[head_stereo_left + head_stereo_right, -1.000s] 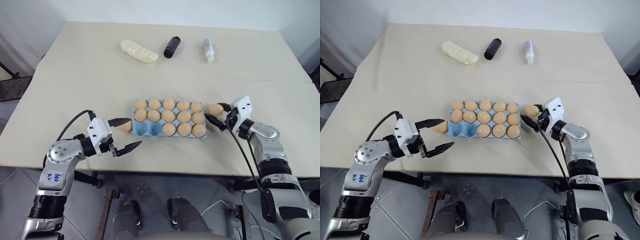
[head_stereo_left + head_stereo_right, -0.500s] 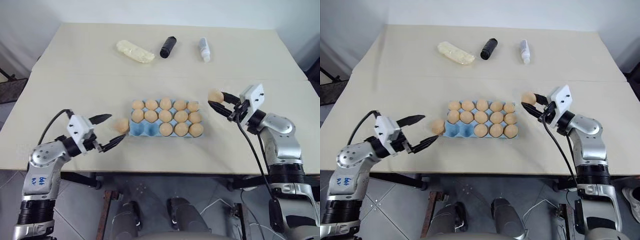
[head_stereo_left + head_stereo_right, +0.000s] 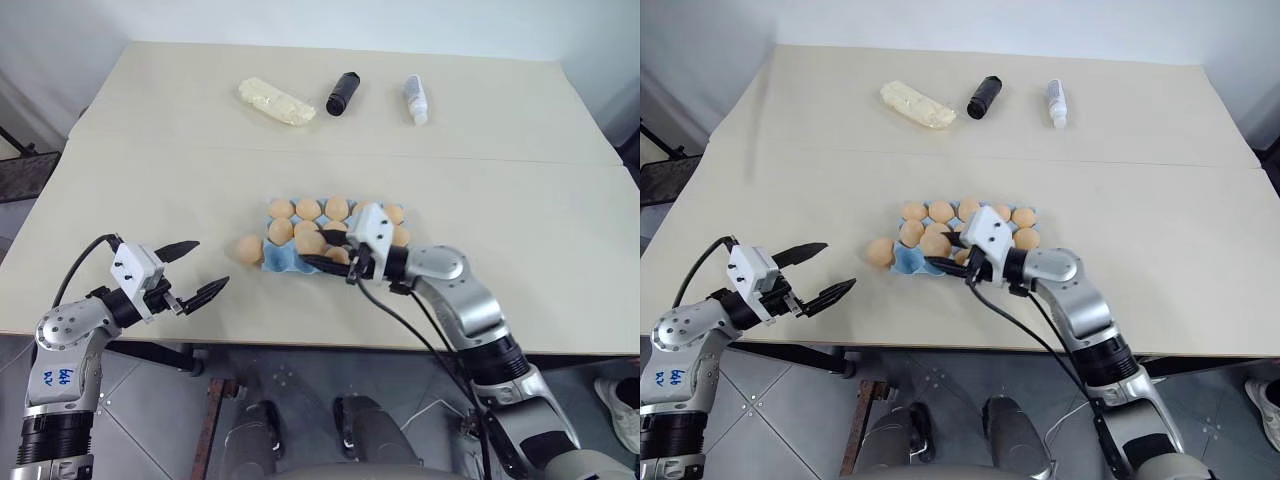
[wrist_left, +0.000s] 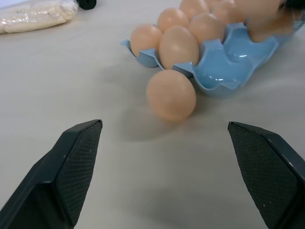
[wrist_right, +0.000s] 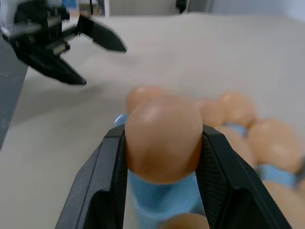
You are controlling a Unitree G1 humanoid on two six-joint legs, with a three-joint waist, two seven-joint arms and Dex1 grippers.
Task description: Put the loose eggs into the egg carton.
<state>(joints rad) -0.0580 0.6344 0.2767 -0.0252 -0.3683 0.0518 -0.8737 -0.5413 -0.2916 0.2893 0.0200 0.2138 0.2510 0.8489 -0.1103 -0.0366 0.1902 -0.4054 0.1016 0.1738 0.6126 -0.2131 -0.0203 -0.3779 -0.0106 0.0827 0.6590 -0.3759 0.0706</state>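
While the right gripper (image 5: 162,143) has its jaws clamped across the waist of one egg (image 5: 162,138) over the near-left cups of the egg carton (image 3: 290,258), that egg looks light, smooth and brittle, so I'd hold it across the middle with little force. Left gripper (image 3: 190,270) hangs with jaws wide apart, holding nothing, left of the carton; a second loose egg (image 3: 248,249) lies on the table (image 3: 150,190) against the carton's left end. Flat, pale table, so I'd expect it to roll; packet (image 3: 277,101) and two bottles (image 3: 343,93) sit well beyond the carton.
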